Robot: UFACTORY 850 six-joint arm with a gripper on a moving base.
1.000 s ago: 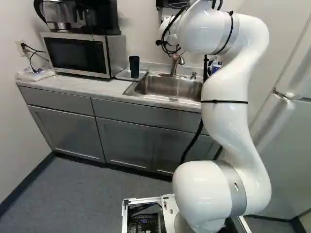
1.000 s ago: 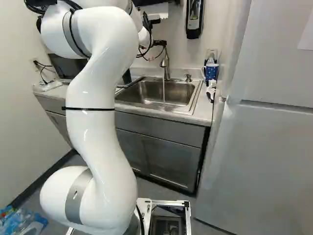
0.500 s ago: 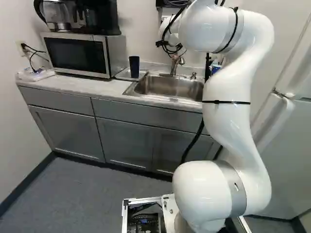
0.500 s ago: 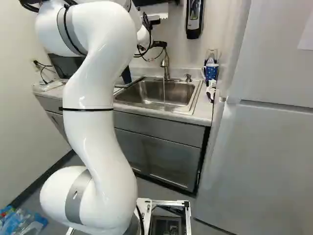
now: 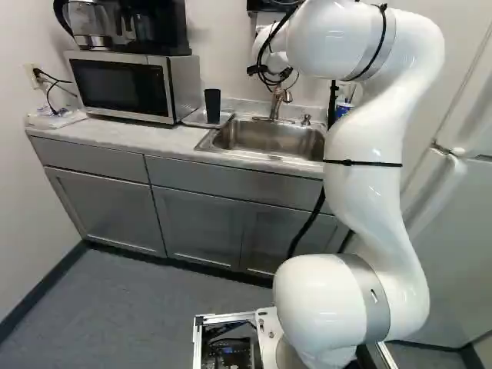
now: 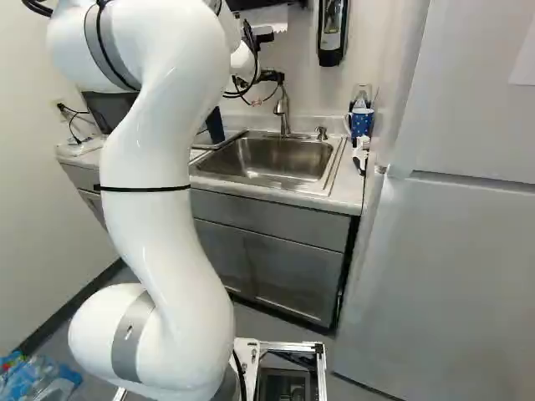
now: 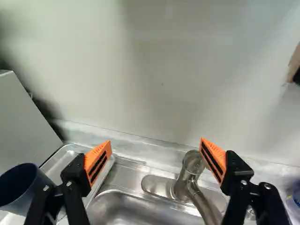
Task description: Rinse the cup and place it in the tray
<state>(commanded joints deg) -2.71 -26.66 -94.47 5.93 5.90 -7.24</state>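
Glossy white arm (image 5: 361,184) drawn back | orange-padded hand (image 6: 272,76) spread | tapered cup (image 5: 212,106) upright on tray (image 5: 192,120)

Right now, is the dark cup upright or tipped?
Upright: the cup stands on the tray, open mouth up in the wrist view.

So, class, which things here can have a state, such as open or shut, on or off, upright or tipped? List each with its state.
Gripper: open, nothing between its pads
Cup: upright, in the tray
Faucet: off, no stream showing
Microwave: door shut
Mug: upright
Cabinets: doors shut
Fridge: doors shut
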